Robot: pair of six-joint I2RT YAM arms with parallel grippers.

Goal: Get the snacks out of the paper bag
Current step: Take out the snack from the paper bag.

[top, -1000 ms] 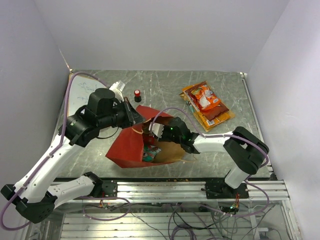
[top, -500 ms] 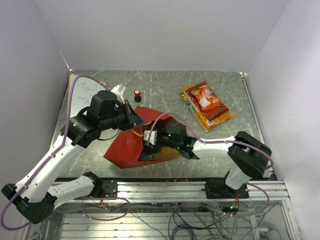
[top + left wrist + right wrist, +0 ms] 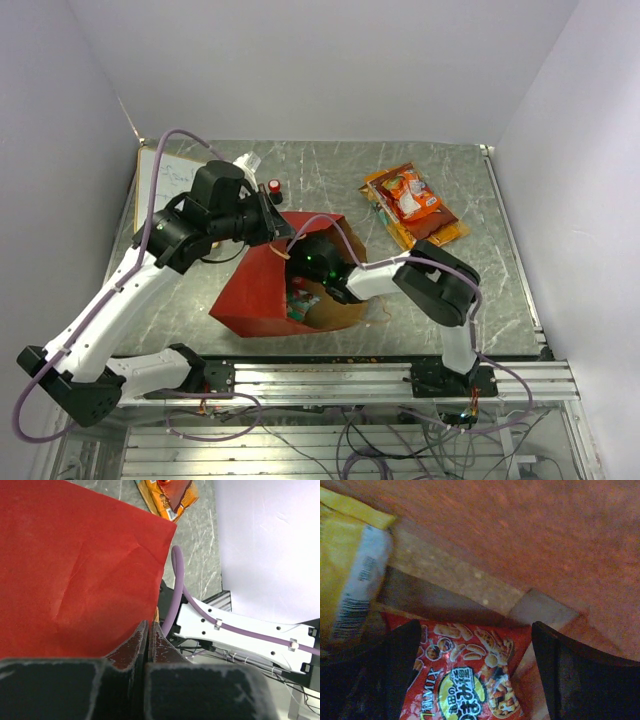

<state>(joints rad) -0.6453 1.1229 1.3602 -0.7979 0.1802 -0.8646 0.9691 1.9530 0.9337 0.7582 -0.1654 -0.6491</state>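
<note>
Red paper bag (image 3: 250, 295) lies on its side, long axis approx L–R, mouth facing R. L gripper (image 3: 148, 641) clamped on its rim. R gripper (image 3: 477, 652) inside, fingers spread wide, red packet (image 3: 470, 680) btwn them.

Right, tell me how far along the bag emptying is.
Done: orange and red foil packets lie on the table. In hand: left gripper pinches the red paper bag; open right gripper sits over a red snack-mix packet inside. Left: that, plus a yellow packet.

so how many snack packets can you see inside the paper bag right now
2: a red packet just ahead of the open right tool, and a yellow packet up-left of it. More may be hidden.
</note>
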